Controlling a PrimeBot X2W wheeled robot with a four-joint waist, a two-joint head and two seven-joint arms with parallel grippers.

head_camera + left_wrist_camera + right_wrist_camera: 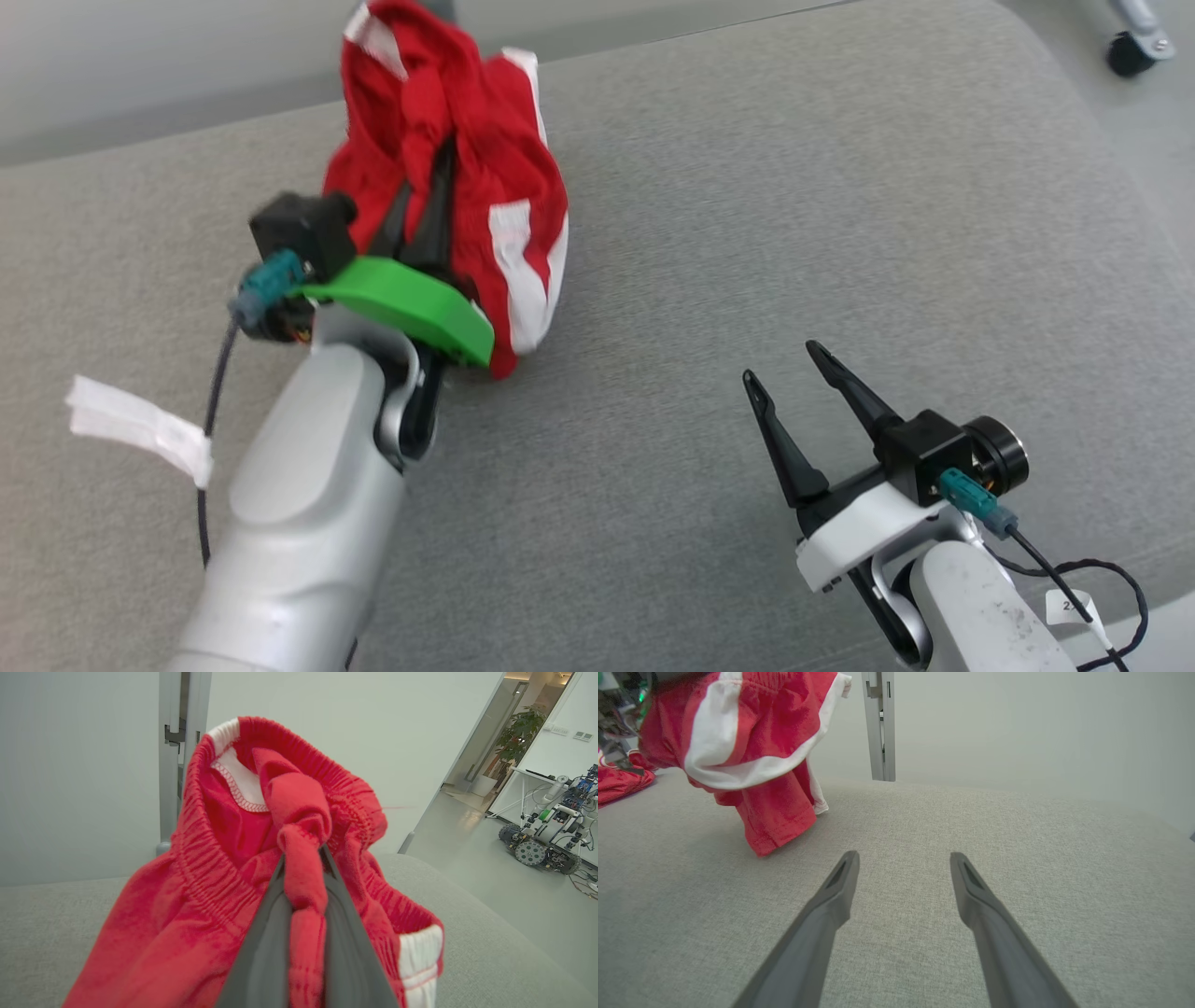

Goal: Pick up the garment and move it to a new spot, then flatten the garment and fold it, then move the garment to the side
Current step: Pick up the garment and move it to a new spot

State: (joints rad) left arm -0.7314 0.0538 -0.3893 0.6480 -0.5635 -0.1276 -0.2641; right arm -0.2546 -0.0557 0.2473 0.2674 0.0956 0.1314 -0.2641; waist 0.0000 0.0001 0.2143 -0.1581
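2 red fabrics are in sight. The left gripper has its jaws pressed together on a twisted fold of a red cloth, a bunched piece with white trim and a gathered elastic band. In the left wrist view that fold is squeezed between the 2 dark fingers, and the band arches above their tips. The cloth hangs lifted from the jaws over the grey upholstered surface. Its lowest corner reaches the surface or stops just above it; I cannot tell which.

The garment is the cloth in the left gripper; the other red fabric is lying low on the surface at the far left edge of the right wrist view, beyond the hanging cloth. So little of it shows that no letters or number can be read.

The right gripper has its jaws spread wide with nothing between them. It sits over bare surface, well apart from the cloth and to its right.

1 green plate sits on the left wrist, and a strip of white tape is wrapped on that arm's cable. A grey post stands behind the surface against a pale wall. A wheeled machine and a potted plant stand far off across the floor.
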